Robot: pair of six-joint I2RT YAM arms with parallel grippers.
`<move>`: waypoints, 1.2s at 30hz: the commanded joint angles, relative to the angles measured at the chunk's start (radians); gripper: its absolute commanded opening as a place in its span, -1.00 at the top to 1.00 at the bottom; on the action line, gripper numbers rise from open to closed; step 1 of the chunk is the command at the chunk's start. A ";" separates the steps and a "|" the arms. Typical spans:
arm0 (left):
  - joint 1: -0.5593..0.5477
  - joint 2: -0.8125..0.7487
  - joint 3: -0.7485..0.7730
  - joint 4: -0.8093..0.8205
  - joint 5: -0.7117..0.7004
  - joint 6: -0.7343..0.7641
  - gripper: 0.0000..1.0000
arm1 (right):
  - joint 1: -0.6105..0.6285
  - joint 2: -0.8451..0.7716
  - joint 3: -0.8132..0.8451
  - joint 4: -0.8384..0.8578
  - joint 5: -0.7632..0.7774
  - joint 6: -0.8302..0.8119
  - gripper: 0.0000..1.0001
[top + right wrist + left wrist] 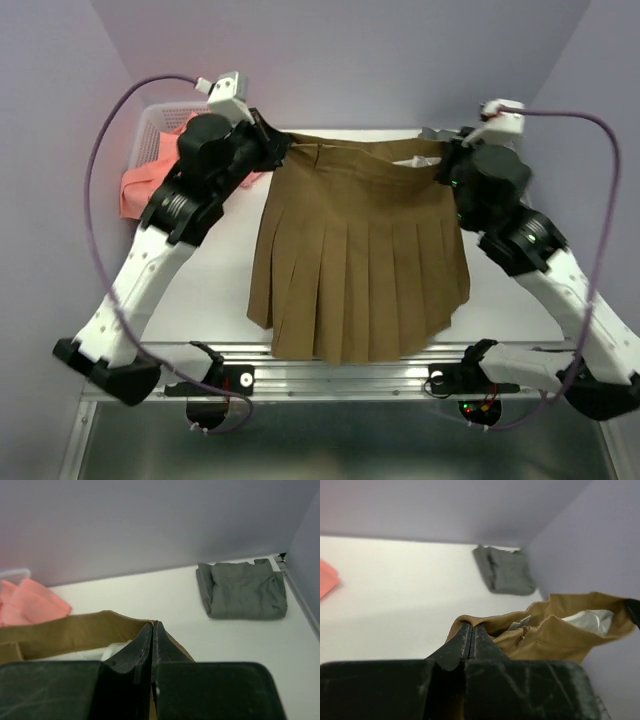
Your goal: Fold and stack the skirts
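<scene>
The tan-brown pleated skirt (360, 260) is stretched between both arms by its waistband, and its hem reaches the table's near edge. My left gripper (285, 148) is shut on the left waistband corner (465, 619). At the right waistband corner (125, 622), my right gripper (445, 158) is shut on the cloth as well. The waist opening gapes, showing a white label (592, 620). A grey skirt (242, 590) lies folded at the far right corner by the wall. The salmon-pink skirt (140, 185) is bunched at the far left, partly in the basket.
A white lattice basket (150, 120) stands at the back left, behind my left arm. Purple walls close the table at the back and on both sides. A metal rail (330, 375) runs along the near edge between the arm bases.
</scene>
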 commanded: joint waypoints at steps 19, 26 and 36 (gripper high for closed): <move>0.278 0.245 -0.013 0.242 0.229 0.207 1.00 | -0.294 0.344 0.125 0.206 -0.341 -0.097 0.99; 0.248 0.090 -0.751 0.571 0.260 0.122 1.00 | -0.294 0.130 -0.536 0.183 -0.410 0.188 0.98; -0.062 -0.261 -1.058 0.481 0.093 -0.164 -0.97 | -0.294 -0.177 -0.668 -0.164 -0.622 0.303 -0.99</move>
